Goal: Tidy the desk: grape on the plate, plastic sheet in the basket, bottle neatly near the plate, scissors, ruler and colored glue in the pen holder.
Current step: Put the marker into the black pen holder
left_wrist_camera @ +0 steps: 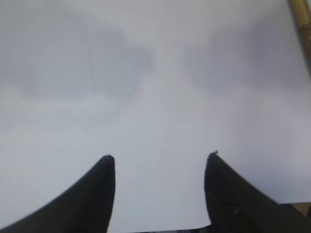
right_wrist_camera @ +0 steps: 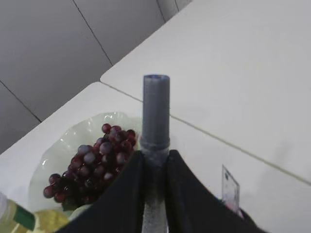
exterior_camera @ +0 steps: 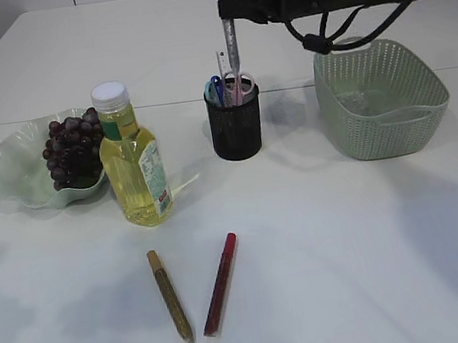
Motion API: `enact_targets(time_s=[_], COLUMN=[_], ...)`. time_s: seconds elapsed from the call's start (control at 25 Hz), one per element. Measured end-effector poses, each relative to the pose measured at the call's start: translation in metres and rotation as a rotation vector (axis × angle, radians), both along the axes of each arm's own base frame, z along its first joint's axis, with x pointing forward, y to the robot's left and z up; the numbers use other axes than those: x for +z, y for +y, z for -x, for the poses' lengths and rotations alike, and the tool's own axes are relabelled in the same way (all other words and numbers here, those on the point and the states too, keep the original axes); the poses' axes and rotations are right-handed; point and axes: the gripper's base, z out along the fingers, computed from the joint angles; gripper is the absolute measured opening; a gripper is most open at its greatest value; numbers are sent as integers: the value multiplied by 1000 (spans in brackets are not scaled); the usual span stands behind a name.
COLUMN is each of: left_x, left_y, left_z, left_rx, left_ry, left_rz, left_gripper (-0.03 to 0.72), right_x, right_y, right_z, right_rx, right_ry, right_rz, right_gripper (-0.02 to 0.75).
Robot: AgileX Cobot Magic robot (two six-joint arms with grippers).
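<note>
White worktop (exterior_camera: 350,240) carries the job, roughly half done. Nearest, before the pen holder (exterior_camera: 235,123), gold glue (exterior_camera: 170,296) and red glue (exterior_camera: 220,284) wait (left pincer (left_wrist_camera: 160,162) gapes, empty). Left: bottle (exterior_camera: 132,158), grapes (exterior_camera: 74,148), plate (exterior_camera: 13,168). Above it, right pincer (right_wrist_camera: 154,162) clamps grey glue (exterior_camera: 231,39).

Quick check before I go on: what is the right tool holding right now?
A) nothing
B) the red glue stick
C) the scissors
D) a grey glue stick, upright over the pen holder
D: the right tool is shut on a grey glue stick, which hangs upright above the black pen holder; the red glue stick lies on the table.
</note>
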Motion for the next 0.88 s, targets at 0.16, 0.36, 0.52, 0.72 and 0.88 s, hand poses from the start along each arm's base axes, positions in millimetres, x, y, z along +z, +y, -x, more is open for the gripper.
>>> enact_targets(time_s=[0.16,0.36,0.52,0.72,0.88], left_x=[0,0,0,0,0], left_y=[0,0,0,0,0], left_z=[0,0,0,0,0], left_rx=[0,0,0,0,0], left_ry=[4,4,4,4,4], left_rz=[-1,-1,-1,-1,-1], left_gripper=[424,424,424,424,423], right_x=[-15,-32,-44,-49,-49], right_y=[0,1,2,2,2], right_z=[-11,-17,-19,-20,-20], right_rx=[-13,1,17,28,31], right_ry=[-119,-188,-186,-197,-204], right_rz=[5,66,79,91,96], right_gripper=[111,111,111,111,115])
